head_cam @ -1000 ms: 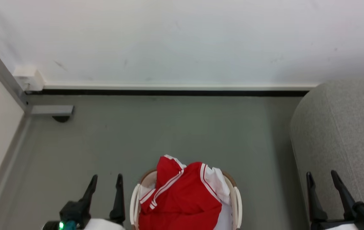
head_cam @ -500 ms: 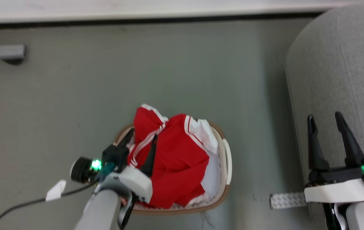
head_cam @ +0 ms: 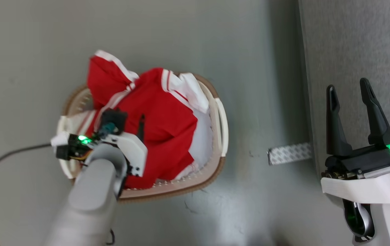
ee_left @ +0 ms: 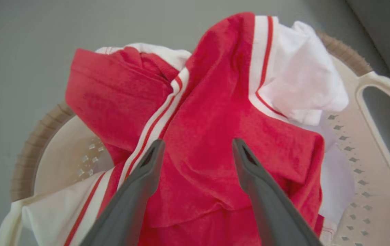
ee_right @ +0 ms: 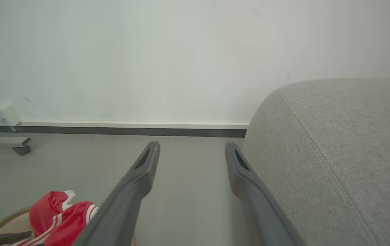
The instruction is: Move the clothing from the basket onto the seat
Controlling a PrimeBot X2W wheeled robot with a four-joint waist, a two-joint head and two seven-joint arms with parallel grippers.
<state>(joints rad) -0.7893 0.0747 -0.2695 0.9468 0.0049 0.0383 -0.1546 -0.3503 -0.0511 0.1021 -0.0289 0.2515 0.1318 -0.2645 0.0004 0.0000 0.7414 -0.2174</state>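
Note:
The clothing (head_cam: pixel 160 119), a heap of red garments with white panels and stripes, fills the cream basket (head_cam: pixel 220 119) on the floor. My left gripper (head_cam: pixel 128 124) points down over the heap. In the left wrist view the left gripper (ee_left: pixel 198 143) is open, its tips spread over a red fold of the clothing (ee_left: pixel 215 102) inside the basket (ee_left: pixel 352 160); contact cannot be told. My right gripper (head_cam: pixel 348 88) is open and empty beside the grey seat (head_cam: pixel 352 41). The right gripper (ee_right: pixel 192 146) hangs above the floor, with the seat (ee_right: pixel 335 153) on its right and the clothing (ee_right: pixel 58 212) at lower left.
A patterned white strip (head_cam: pixel 289 153) lies on the floor between the basket and the seat. A black cable (head_cam: pixel 10 153) runs left of the basket. A white wall with a dark baseboard (ee_right: pixel 113 130) and a grey metal foot (ee_right: pixel 10 141) lie beyond.
The head camera has tilted down. My left arm has swung in over the basket and lowered its open gripper toward the clothing heap. The right gripper stays open by the seat.

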